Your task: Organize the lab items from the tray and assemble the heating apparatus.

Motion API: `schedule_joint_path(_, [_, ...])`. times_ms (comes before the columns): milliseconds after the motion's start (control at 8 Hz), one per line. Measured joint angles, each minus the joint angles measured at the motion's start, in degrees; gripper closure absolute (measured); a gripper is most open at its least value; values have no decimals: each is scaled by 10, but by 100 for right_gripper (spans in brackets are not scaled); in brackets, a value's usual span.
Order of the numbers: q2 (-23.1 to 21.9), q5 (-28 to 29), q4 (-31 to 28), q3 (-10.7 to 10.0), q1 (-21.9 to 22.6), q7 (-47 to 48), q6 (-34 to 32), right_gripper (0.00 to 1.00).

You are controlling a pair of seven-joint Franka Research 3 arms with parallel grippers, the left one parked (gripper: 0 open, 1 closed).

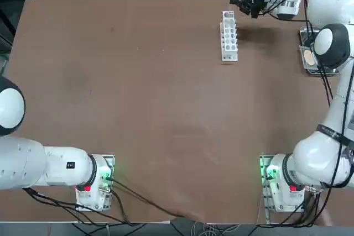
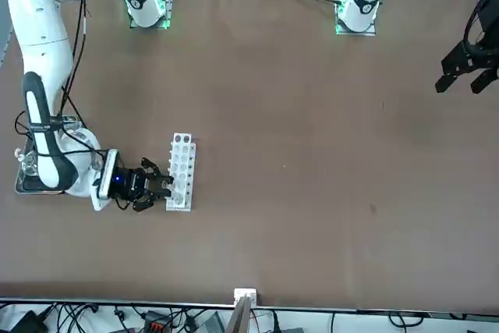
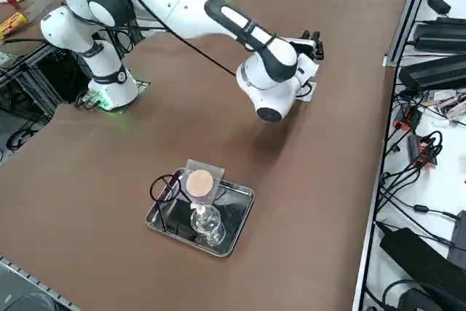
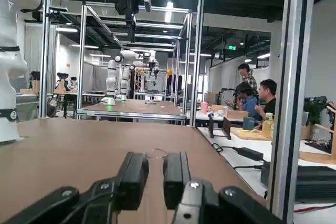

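The shiny metal tray (image 3: 243, 196) sits near the table's right edge. It holds the clear glass burner bottle (image 3: 207, 225), the black wire tripod (image 3: 163, 189) and the grey mesh with a tan round centre (image 3: 200, 182). From overhead the right arm covers most of the tray (image 1: 319, 71); only the mesh (image 1: 308, 56) shows. My right gripper (image 2: 162, 185) is held up over the table at the far end of the white tube rack (image 2: 181, 171), well away from the tray. In the wrist view its fingers (image 4: 131, 174) stand a narrow gap apart with a clear glass tube between them.
The white tube rack (image 1: 229, 36) lies at the far right of the brown table (image 1: 138, 92), pointing away from the robot. Cables and black boxes line the bench beyond the table's far edge (image 3: 429, 71). People sit at a desk in the room beyond.
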Motion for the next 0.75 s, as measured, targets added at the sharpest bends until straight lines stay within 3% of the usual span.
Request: schedule_joint_path(750, [16, 1, -3, 0, 0, -27, 5, 78])
